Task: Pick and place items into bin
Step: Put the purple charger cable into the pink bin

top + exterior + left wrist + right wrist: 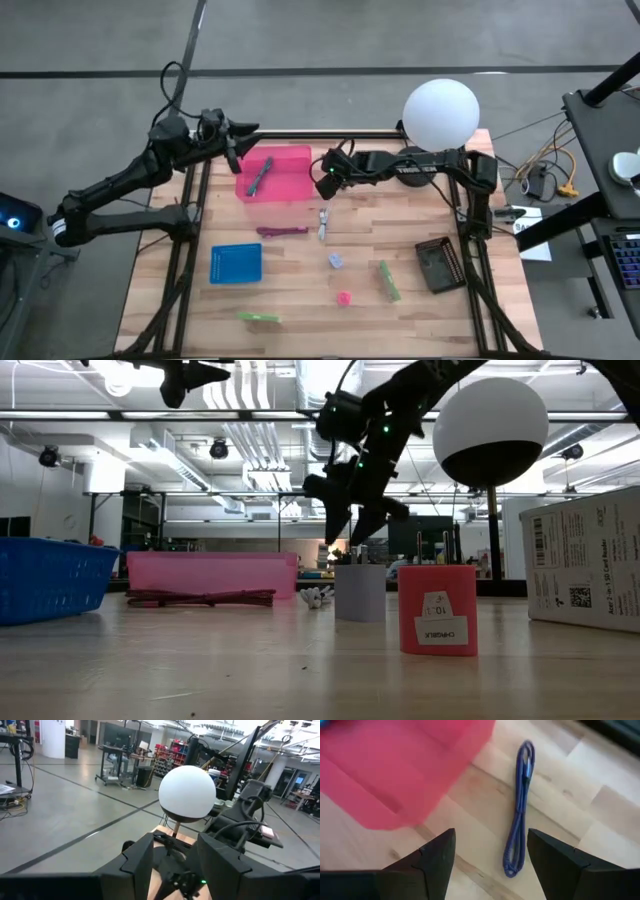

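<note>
Left arm: its gripper (238,135) hangs at the far-left edge of the wooden slat table (300,300), just left of the shallow pink plastic bin (290,185). Its fingers stand apart with nothing between them; it appears to be waiting clear of the work.

Inside the bin lies one dark bundled cable (260,176), judged already delivered.

The smaller blue plastic tray (236,264) sits near-left. A green stick (258,317) lies at the near edge and a maroon bundled cable just near of the bin.

Right arm: its gripper (328,180) hovers just right of the bin, jaws wide and empty, evidently placed for the next pick. A dark blue bundled cable lies nearest it, then the small white bundled cable, lavender block (337,261), pink block (344,298) and thin green-edged card-reader box.

The white globe lamp (441,113) stands far-right.
</note>
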Controlling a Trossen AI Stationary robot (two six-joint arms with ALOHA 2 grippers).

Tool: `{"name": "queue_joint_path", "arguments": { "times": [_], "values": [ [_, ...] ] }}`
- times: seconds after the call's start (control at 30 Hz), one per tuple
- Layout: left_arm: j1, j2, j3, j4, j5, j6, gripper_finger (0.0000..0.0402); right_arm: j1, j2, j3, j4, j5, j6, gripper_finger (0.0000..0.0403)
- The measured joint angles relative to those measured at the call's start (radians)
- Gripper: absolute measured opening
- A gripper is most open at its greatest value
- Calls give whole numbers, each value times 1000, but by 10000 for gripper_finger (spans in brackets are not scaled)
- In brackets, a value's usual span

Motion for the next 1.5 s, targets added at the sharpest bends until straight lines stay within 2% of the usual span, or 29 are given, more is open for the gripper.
{"name": "queue_joint_path", "arguments": {
  "times": [0.23,1.07,1.23,1.5],
  "values": [
    [0,-4,0,-3,0,0,138,-47,74,-2,10,-143,10,231],
    [0,9,0,-6,3,-26,138,-65,176,-1,1,-146,-16,217],
    [0,9,0,-5,5,-26,138,-68,176,3,-22,-159,-20,177],
    [-1,9,0,-6,5,-26,138,-72,175,3,-63,-170,-36,67]
  ]
}}
